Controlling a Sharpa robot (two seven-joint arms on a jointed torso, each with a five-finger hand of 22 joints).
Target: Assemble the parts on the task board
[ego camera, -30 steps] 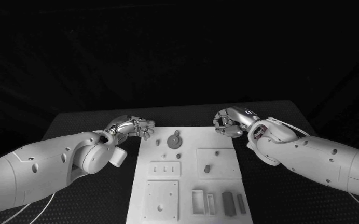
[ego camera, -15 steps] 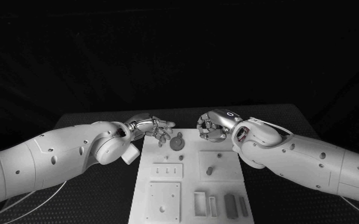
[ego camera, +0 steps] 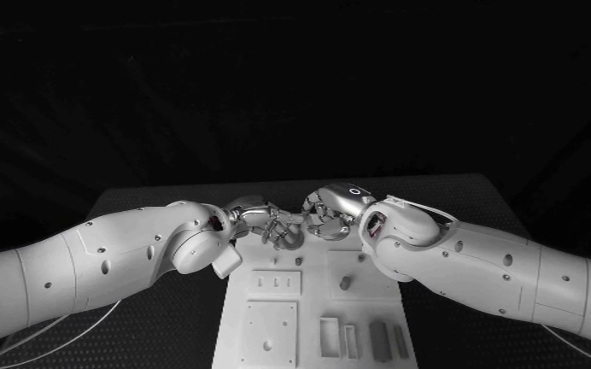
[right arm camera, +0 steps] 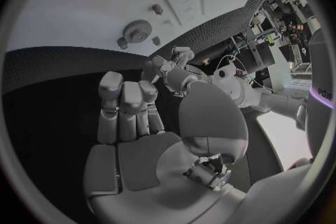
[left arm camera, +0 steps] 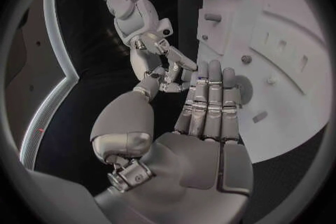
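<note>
Head view: left hand [ego camera: 273, 224] and right hand [ego camera: 330, 211] are meeting a little below centre of the frame, over the far end of the task board [ego camera: 308, 309], fingertips of the two nearly touching; whether they touch I cannot tell; the board is lying in the lower middle of the frame on the black table [ego camera: 148, 207], running toward the bottom edge. Left wrist view is showing the left hand's fingers [left arm camera: 210, 101] lying straight and close together over the board, thumb apart at the side, nothing in the grasp; right wrist view is showing the right hand's fingers [right arm camera: 126, 106] bent forward side by side, thumb apart, palm holding nothing. Parts: a gear [right arm camera: 139, 30] is sitting on the board in the upper middle of the right wrist frame, two small pieces beside it; slim blocks [ego camera: 377, 339] are lying beside empty slots at the board's lower right in the head view; a small peg [ego camera: 346, 283] is sitting mid-board.
</note>
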